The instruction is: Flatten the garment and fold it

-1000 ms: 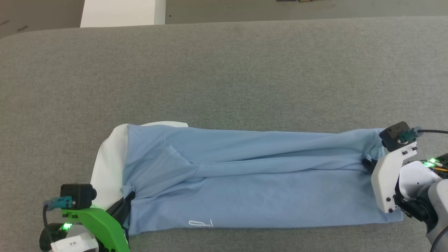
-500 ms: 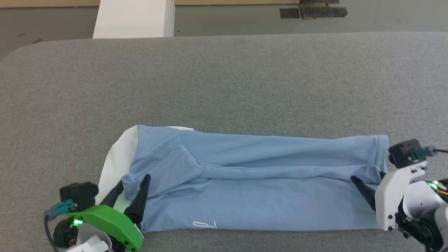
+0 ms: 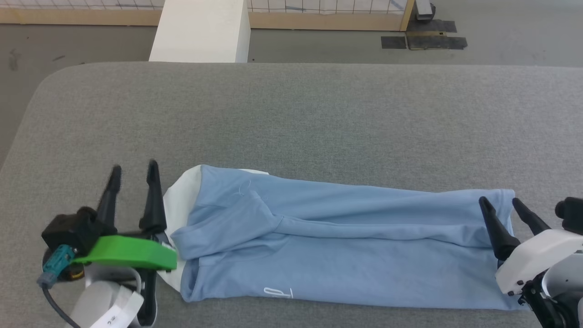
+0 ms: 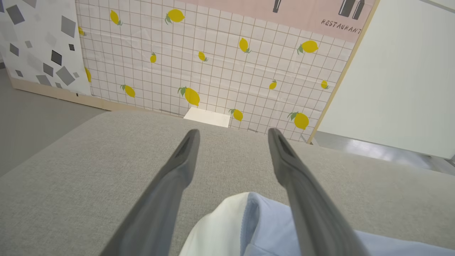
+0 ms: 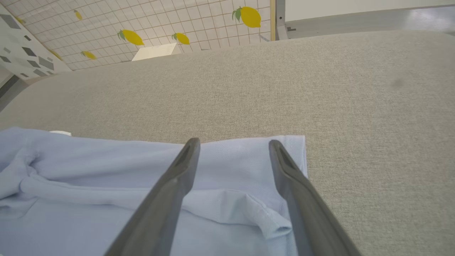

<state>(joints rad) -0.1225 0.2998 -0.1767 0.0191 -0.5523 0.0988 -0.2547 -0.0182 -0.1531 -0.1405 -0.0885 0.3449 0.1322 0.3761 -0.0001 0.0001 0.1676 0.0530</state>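
Garment [image 3: 346,255] on grey table [image 3: 319,118]

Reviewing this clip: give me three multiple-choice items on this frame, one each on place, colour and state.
1. The garment has its white panel nearest: A) left gripper B) right gripper C) neither.
2. The left wrist's cover is: A) white B) green C) red.
3. The grippers are: A) both open B) both shut on cloth C) one open, one shut.
Answers: 1 A, the panel sits beside the left gripper; 2 B, green shows in the head view; 3 A, both wrist views show spread fingers gripping nothing.
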